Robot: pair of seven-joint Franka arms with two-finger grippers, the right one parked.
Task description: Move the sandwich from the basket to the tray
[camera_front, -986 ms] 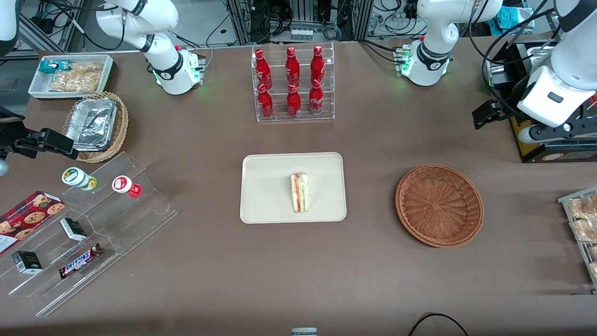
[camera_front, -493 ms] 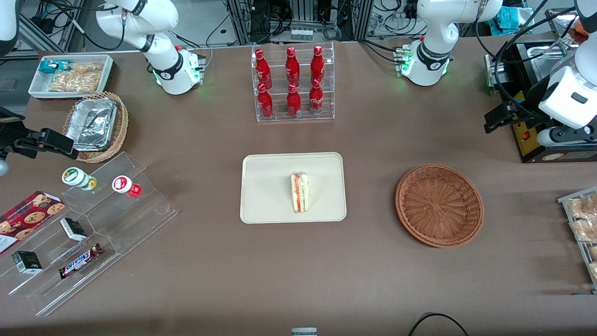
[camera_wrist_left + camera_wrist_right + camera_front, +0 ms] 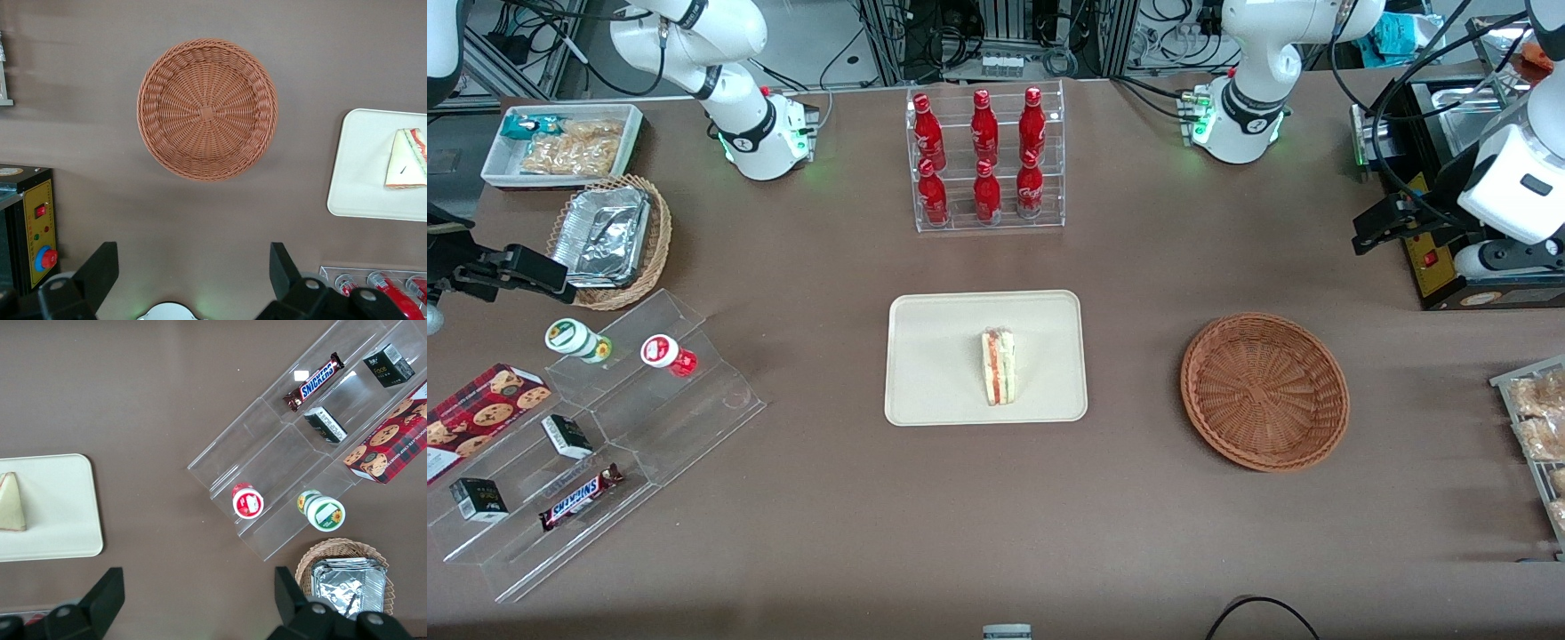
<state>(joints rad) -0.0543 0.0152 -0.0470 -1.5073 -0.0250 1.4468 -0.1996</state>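
Note:
The sandwich [image 3: 999,366], a white wedge with pink and green filling along its edge, lies on the cream tray [image 3: 934,356] at the table's middle; it also shows in the left wrist view as the sandwich [image 3: 405,159] on the tray [image 3: 363,173]. The reddish-brown wicker basket [image 3: 1264,390] stands empty beside the tray, toward the working arm's end, and the wrist camera looks straight down into the basket [image 3: 207,109]. My left gripper [image 3: 1376,226] hangs open high above the table, farther from the front camera than the basket, with nothing between its fingers [image 3: 100,263].
A black control box [image 3: 1449,267] with a red button sits beside the gripper. A rack of red bottles [image 3: 985,160] stands farther back than the tray. A snack tray [image 3: 1534,427] sits at the working arm's end. An acrylic stand [image 3: 596,444], a foil-filled tan basket [image 3: 609,240] and a white bin [image 3: 560,142] are at the parked arm's end.
The left gripper has drawn back toward the working arm's end of the table and slightly nearer to the front camera, then nearly stopped. Sandwich, tray and basket have not moved.

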